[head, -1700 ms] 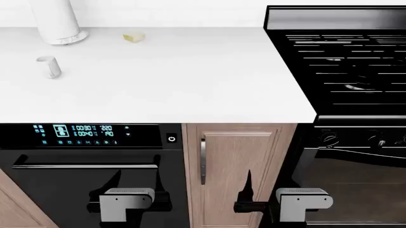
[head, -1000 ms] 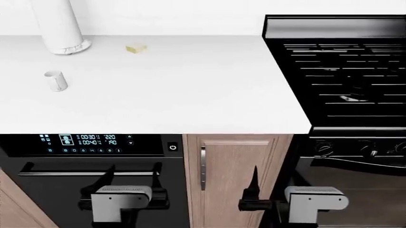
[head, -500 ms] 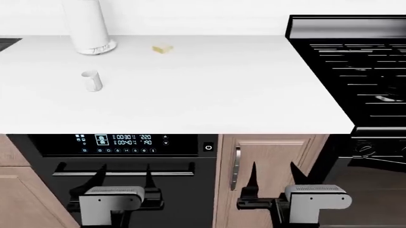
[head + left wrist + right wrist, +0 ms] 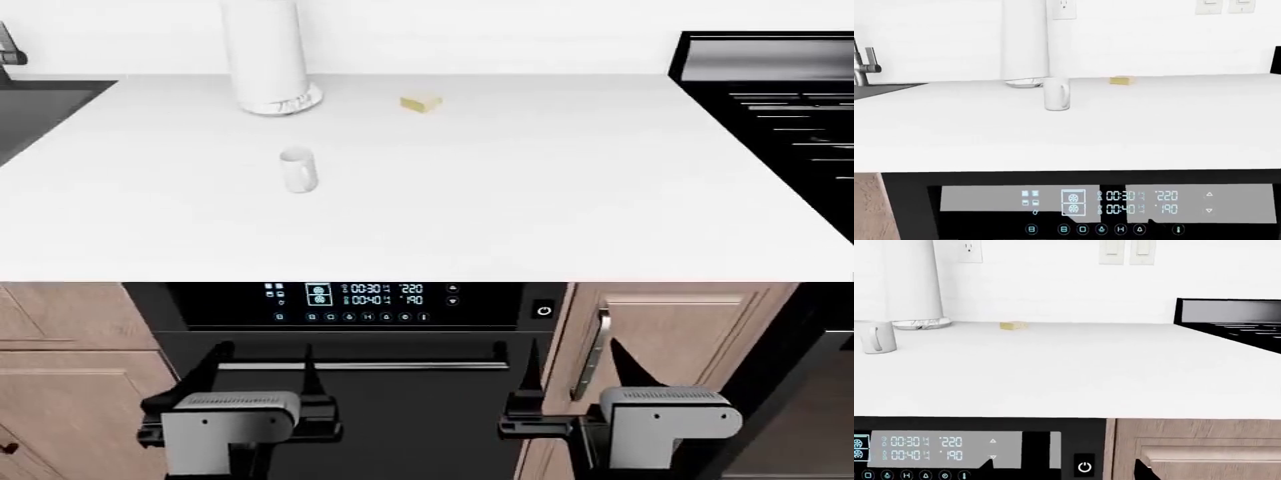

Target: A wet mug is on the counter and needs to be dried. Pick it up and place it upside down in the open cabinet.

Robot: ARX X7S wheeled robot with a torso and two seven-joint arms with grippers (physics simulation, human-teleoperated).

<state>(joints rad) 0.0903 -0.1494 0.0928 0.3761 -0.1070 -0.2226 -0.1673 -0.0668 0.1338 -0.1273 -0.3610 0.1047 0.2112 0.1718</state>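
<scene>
The small white mug stands upright on the white counter, left of centre, its handle facing me. In the right wrist view the mug sits at the far left edge. Both grippers hang low in front of the oven, below the counter's front edge and well short of the mug. My left gripper is open and empty. My right gripper is open and empty too; its fingertips show against the oven panel. The open cabinet is out of view.
A tall white paper-towel column stands behind the mug, and a yellow block lies to its right. A dark sink lies at far left, the black stove at far right. Below are the oven panel and a closed wooden door.
The head view has shifted left: counter, mug and column slid right in the frame, the sink came into view, and most of the stove left it. Both grippers stay low and open.
</scene>
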